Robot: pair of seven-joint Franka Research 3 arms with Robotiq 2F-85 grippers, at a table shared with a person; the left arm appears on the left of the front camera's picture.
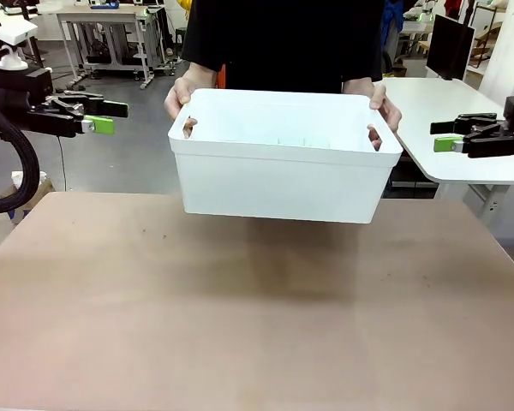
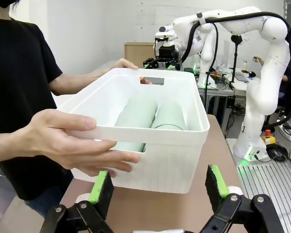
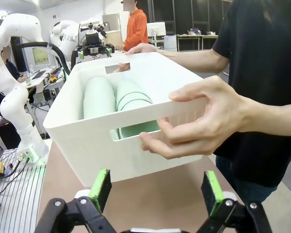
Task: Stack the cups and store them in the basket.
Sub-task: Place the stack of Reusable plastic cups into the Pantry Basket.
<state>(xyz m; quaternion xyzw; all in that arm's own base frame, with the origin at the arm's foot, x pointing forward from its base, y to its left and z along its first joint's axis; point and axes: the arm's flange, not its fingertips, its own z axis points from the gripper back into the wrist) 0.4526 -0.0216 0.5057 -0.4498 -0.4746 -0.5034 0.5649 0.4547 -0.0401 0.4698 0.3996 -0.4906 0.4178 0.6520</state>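
Observation:
A person's two hands grip the white basket by its short ends and hold it in the air above the far side of the table. Inside it, two stacks of pale green cups lie on their sides, side by side; the right wrist view shows the same cups. My left gripper hangs open to the left of the basket, apart from it. My right gripper hangs open to its right, also apart. The wrist views show the left gripper and the right gripper with nothing between their green pads.
The brown table spreads bare beneath the basket. A white table stands behind my right gripper. Workbenches and other equipment fill the room farther back, and a person in orange stands far off.

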